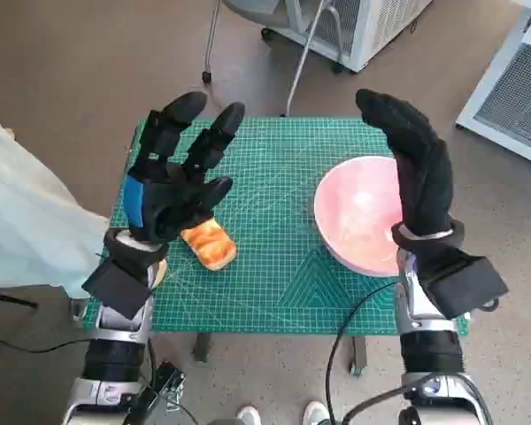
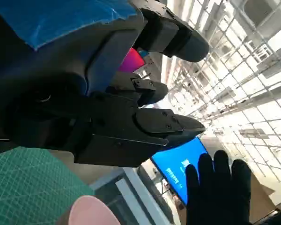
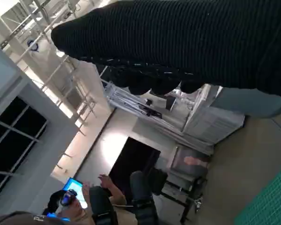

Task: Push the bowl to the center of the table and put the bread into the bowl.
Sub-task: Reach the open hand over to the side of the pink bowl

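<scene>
**Bowl push not started yet**

The shallow pink plastic bowl (image 1: 365, 225) sits right of middle on the green cutting-mat bench (image 1: 274, 266); the golden bread roll (image 1: 209, 243) lies left. Both hands are raised, fingers spread, nothing held. The gloved right hand (image 1: 418, 173) should be lowered beside the bowl's outer rim and pushed slowly; the left hand (image 1: 173, 177) kept clear.

A green cutting mat (image 1: 274, 266) covers the small table, bearing a pink bowl (image 1: 358, 226) and bread (image 1: 211, 244).

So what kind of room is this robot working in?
Probably a lab or workshop, not a kitchen. The small table wears a green cutting mat, white equipment cabinets stand on the bare floor, and the right wrist view shows a person seated nearby with a lit screen.
</scene>
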Controlling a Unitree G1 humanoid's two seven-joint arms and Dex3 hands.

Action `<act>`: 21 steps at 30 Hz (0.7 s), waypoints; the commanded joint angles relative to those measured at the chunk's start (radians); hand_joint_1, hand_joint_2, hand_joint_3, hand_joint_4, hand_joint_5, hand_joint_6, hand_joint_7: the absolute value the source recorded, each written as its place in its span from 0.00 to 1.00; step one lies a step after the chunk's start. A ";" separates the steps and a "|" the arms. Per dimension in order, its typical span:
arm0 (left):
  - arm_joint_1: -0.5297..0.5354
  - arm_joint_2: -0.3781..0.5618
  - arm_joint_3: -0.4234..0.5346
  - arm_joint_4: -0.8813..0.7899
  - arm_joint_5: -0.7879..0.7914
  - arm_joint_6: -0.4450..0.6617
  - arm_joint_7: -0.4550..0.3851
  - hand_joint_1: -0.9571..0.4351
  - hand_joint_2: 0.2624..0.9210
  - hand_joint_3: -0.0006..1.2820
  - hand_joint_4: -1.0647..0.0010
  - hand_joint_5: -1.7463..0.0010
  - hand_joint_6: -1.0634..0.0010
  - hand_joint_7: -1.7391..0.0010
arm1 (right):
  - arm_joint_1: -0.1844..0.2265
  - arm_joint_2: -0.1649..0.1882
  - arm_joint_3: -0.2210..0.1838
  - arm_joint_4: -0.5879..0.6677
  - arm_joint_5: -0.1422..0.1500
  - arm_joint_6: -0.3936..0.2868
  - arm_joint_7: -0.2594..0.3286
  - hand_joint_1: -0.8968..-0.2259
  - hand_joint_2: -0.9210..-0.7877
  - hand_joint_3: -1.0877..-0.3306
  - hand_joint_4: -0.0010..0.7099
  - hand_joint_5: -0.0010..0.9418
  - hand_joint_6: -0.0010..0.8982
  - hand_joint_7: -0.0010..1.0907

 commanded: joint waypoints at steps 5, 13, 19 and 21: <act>0.008 -0.002 -0.006 -0.040 -0.011 0.026 -0.011 0.55 1.00 0.19 0.58 1.00 0.83 0.59 | 0.029 0.005 0.005 0.002 -0.005 0.011 0.004 0.46 0.00 0.45 0.52 0.00 0.04 0.73; 0.013 0.000 -0.004 -0.052 -0.018 0.038 -0.023 0.55 1.00 0.19 0.59 1.00 0.83 0.59 | 0.043 0.005 0.006 -0.020 -0.012 0.013 -0.008 0.46 0.00 0.45 0.52 0.00 0.04 0.73; 0.017 0.000 -0.001 -0.057 -0.023 0.041 -0.031 0.55 1.00 0.19 0.59 1.00 0.83 0.59 | 0.052 -0.006 -0.001 -0.030 -0.019 0.018 -0.015 0.47 0.00 0.45 0.52 0.00 0.04 0.73; 0.018 -0.001 -0.001 -0.057 -0.024 0.041 -0.032 0.55 1.00 0.19 0.59 1.00 0.83 0.59 | 0.056 -0.015 -0.008 -0.033 -0.015 0.021 -0.015 0.47 0.00 0.45 0.51 0.00 0.04 0.73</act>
